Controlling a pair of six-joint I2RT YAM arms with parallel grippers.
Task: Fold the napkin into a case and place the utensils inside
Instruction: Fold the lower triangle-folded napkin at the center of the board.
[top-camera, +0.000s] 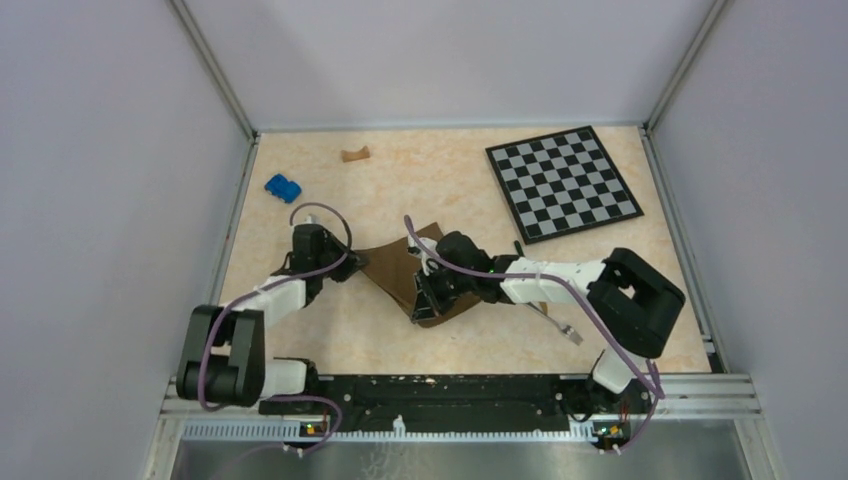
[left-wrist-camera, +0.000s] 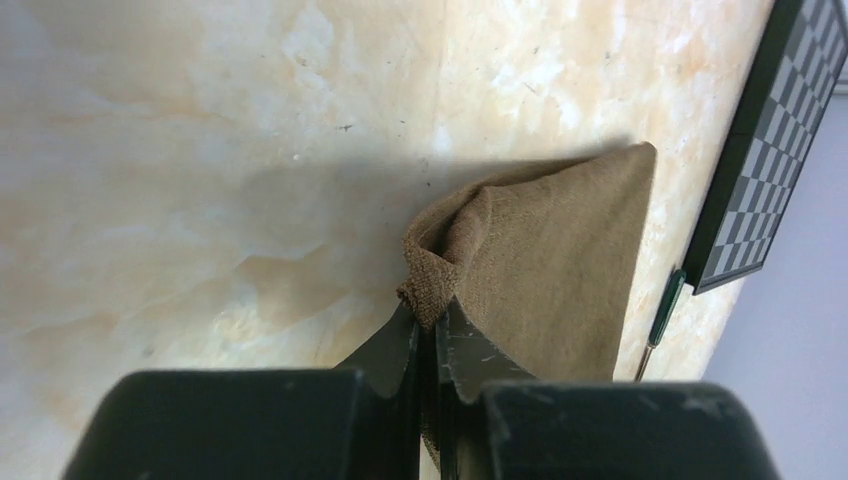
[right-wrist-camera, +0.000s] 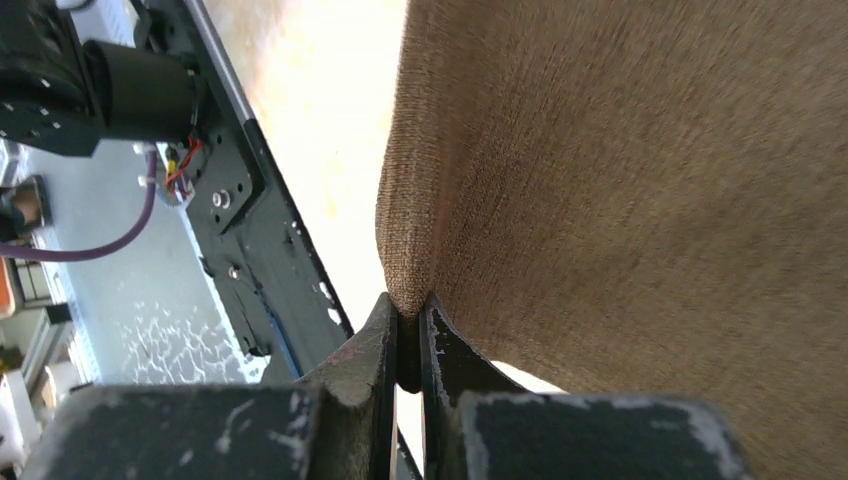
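The dark-brown napkin (top-camera: 395, 268) lies partly lifted and creased in the middle of the table. My left gripper (top-camera: 352, 265) is shut on its left corner, seen bunched between the fingertips in the left wrist view (left-wrist-camera: 432, 315), with the cloth (left-wrist-camera: 560, 260) spreading away behind. My right gripper (top-camera: 430, 296) is shut on the near edge, and its wrist view (right-wrist-camera: 408, 305) shows the cloth (right-wrist-camera: 620, 200) hanging taut above the table. The silver fork (top-camera: 564, 326) lies by the right arm. The slim dark-handled knife (left-wrist-camera: 665, 308) lies past the napkin, mostly hidden under the right arm in the top view.
A checkerboard (top-camera: 562, 182) lies at the back right and also shows in the left wrist view (left-wrist-camera: 770, 150). A small blue block (top-camera: 283, 187) sits at the back left, and a small tan piece (top-camera: 355, 154) at the back edge. Metal rails border the table.
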